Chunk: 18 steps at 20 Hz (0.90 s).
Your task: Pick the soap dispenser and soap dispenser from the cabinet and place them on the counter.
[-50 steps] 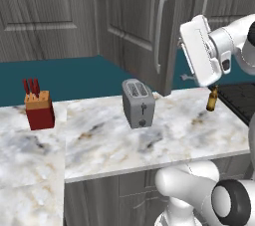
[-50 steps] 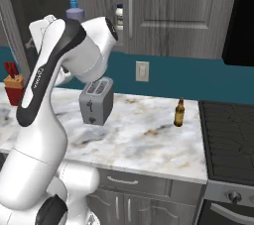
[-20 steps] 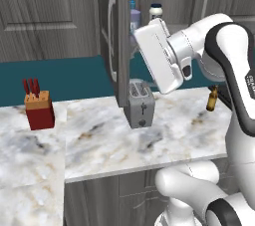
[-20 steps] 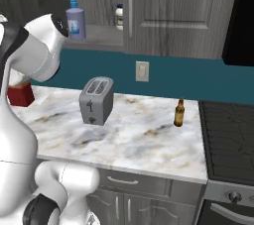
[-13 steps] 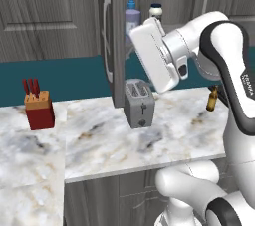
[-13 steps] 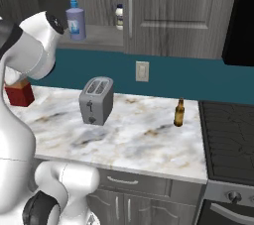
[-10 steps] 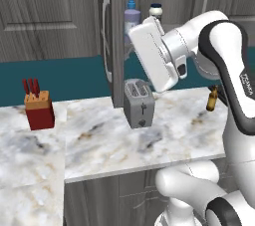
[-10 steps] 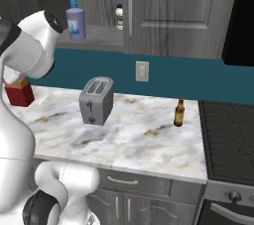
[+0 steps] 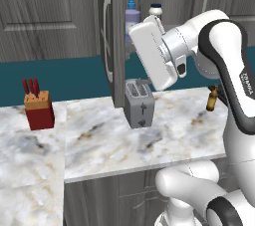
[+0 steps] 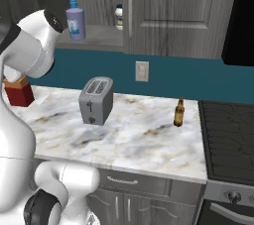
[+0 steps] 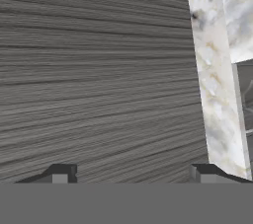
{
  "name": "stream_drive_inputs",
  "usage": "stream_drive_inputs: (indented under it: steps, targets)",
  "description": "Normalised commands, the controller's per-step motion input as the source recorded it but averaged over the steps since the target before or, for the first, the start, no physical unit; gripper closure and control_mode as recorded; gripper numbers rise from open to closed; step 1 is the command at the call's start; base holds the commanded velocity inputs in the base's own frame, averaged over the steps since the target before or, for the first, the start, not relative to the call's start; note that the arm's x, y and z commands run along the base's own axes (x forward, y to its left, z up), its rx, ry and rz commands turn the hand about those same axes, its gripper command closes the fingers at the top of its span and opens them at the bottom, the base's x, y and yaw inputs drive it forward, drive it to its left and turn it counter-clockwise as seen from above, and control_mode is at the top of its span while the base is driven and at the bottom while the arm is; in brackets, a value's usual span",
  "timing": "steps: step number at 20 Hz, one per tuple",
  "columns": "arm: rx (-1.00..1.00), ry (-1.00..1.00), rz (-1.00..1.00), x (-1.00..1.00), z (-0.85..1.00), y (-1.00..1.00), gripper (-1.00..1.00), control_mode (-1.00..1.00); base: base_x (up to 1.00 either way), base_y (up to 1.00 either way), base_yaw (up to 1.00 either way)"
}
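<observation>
The soap dispenser (image 10: 75, 20), a lavender bottle with a blue pump top, stands upright on the grey shelf of the open cabinet (image 10: 171, 11), its long axis vertical; in the left base view the same bottle (image 9: 131, 19) shows just above the arm's wrist. A small white jar (image 10: 119, 17) stands further back on the same shelf, apart from the bottle. A second dispenser cannot be made out.

The claw (image 11: 130, 172) points at the grey wood-grain face of the cabinet door (image 11: 99, 70), close in front of it, with the two dark fingertips (image 11: 60, 173) standing well apart and nothing between them: wide, holding nothing. The marbled counter (image 11: 217, 85) runs along one side of the hand view.

Judgement: the bottle lies above and behind the claw, beyond the door edge, so the coming move calls for the hand to lift and turn toward the shelf, approaching the upright body side-on.

Below, on the counter, stand a toaster (image 10: 96, 101), a brown bottle (image 10: 178, 113) and a red knife block (image 9: 39, 109).
</observation>
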Motion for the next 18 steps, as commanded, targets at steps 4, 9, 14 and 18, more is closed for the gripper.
stream_drive_inputs:
  steps: [4,9,14,18]
  targets:
    - [0.00,-0.12,0.06,0.11,0.00,-0.13,-1.00,-1.00,0.00,0.00,0.00]
    - [0.00,-0.16,0.09,0.13,0.00,-0.25,-1.00,-1.00,0.00,0.00,0.00]
    - [-0.07,-0.06,0.14,0.09,0.00,-0.21,-1.00,-1.00,0.00,0.00,0.00]
    - [-0.04,-0.15,0.13,0.02,0.00,-0.29,-1.00,-1.00,0.00,0.00,0.00]
